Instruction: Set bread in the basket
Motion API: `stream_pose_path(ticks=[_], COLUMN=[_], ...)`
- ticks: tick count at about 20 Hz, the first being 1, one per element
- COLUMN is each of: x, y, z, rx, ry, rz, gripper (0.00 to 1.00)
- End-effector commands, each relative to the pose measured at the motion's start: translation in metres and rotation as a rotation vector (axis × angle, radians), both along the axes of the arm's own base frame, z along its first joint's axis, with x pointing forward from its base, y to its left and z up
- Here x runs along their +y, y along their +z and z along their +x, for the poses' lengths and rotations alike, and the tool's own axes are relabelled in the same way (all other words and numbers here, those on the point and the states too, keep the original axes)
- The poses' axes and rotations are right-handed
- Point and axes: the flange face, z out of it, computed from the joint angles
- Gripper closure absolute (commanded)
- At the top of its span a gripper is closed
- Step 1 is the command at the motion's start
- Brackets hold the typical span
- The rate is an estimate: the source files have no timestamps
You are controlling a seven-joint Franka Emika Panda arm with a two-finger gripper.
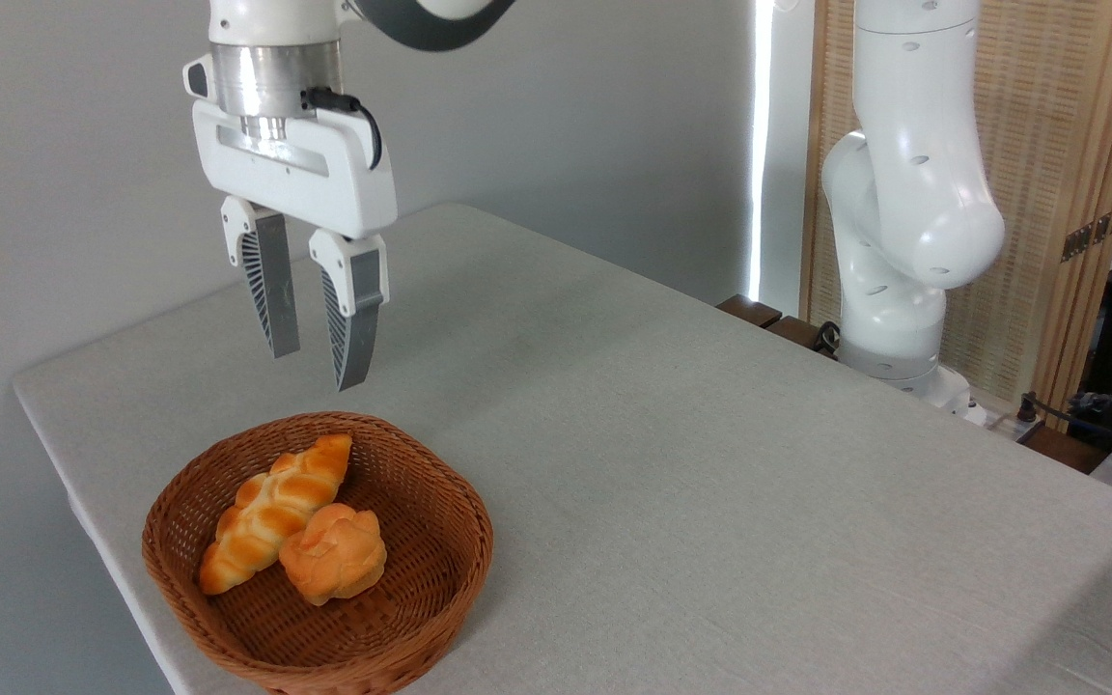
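Grey-clothed table, plain wall behind. We note the jaws spread and empty; below them the bread lies in the basket, touching a round bun. Probably light, soft; we would grip mid-loaf.

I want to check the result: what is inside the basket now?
Inside the basket lie the braided bread and a round bun, touching. The basket floor under them is hidden.

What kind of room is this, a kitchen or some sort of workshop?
Probably a robot test room rather than a kitchen: a white robot arm is mounted beside a cloth-covered table, cables trail nearby, and only a basket of bread is laid out.
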Motion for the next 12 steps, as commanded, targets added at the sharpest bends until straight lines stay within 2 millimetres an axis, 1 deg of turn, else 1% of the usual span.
stream_pose_path(ticks=[1,5,7,10,12], x=[0.006,0.009,0.006,0.003,0.005], y=[0.01,0.0,-0.004,-0.004,0.001], z=[-0.003,-0.015,-0.023,-0.025,-0.026], rx=[0.019,0.137,0.197,0.202,0.195], ry=[-0.009,-0.083,-0.109,-0.118,-0.115], rz=[0.023,0.057,0.059,0.058,0.053], gripper=[0.0,0.0,0.0,0.0,0.0])
